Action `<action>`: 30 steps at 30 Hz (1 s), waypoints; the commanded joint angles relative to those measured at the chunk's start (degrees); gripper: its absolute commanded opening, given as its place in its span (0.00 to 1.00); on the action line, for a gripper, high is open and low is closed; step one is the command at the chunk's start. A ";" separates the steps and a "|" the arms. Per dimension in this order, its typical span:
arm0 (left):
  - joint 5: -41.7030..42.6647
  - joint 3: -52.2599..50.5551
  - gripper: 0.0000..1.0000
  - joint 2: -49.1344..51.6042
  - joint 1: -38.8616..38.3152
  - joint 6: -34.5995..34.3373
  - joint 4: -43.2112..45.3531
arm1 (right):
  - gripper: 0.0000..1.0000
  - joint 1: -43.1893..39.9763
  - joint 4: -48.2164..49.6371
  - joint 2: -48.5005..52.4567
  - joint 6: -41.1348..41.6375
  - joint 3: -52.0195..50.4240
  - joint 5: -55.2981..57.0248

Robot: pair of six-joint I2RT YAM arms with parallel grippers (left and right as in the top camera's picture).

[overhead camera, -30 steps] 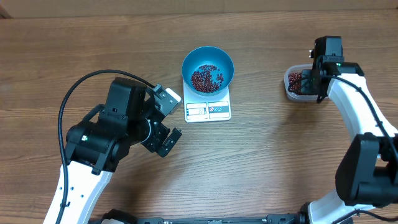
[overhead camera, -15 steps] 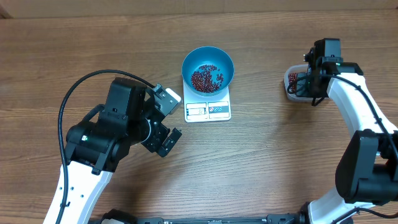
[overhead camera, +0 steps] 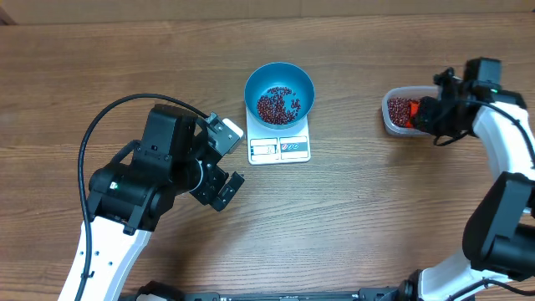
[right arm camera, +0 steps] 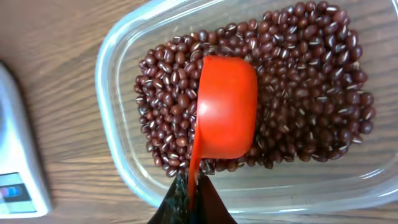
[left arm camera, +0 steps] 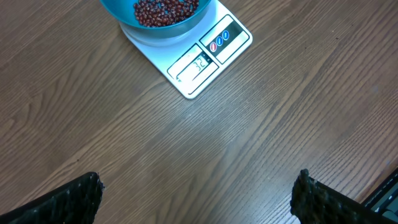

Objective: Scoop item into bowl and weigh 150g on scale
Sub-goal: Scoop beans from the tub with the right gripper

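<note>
Tabletop (right arm camera: 56, 37): beans (right arm camera: 298, 74) under scoop (right arm camera: 227, 106) in fingers (right arm camera: 217, 210)

Overhead: straight down, whole table (overhead camera: 376, 217). Left wrist: scale (left arm camera: 208, 59) at 12 o'clock, shared with overhead. Right wrist: close over clear tub (right arm camera: 124, 130).

Clear plastic tub (overhead camera: 387, 117) sits toward the table's right edge, nearer the far side. Red-orange scoop (right arm camera: 227, 109) lies inside it, rounded back showing, handle crossing one long wall. Table (overhead camera: 351, 217) is brown wood-grain.
</note>
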 commanded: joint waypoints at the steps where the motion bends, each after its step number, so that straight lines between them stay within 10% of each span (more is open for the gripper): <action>1: -0.35 1.18 1.00 0.20 0.22 1.07 0.07 | 0.04 -3.04 -0.09 0.33 0.13 0.26 -13.18; 30: -0.35 1.18 1.00 0.20 0.22 1.07 0.04 | 0.04 -13.97 -0.74 0.35 3.32 0.26 -24.33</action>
